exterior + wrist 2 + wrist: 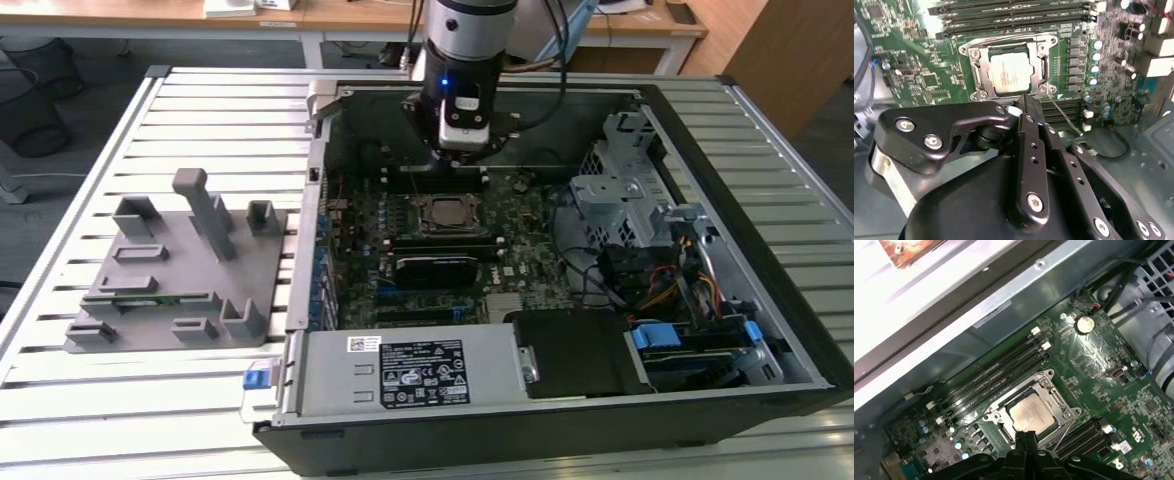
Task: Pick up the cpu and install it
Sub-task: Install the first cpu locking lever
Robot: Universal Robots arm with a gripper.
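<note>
The cpu [1010,74] is a thin square chip with a pale silver top. It lies flat in the motherboard's metal-framed socket [1043,65] inside the open computer case, and it appears again in the first wrist view [1033,415] and the exterior view [445,213]. My gripper [1023,102] hangs just above the board beside the socket, its black fingers pressed together with nothing between them. The exterior view puts the gripper [461,150] over the socket's far side. The shut fingertips [1026,437] end at the socket's edge.
A grey plastic fixture [174,270] with upright posts stands on the slatted table at the exterior view's left. Inside the case are a black heatsink block [434,268], memory slots [999,375], a power supply [400,370], a drive cage [621,190] and cables [667,290].
</note>
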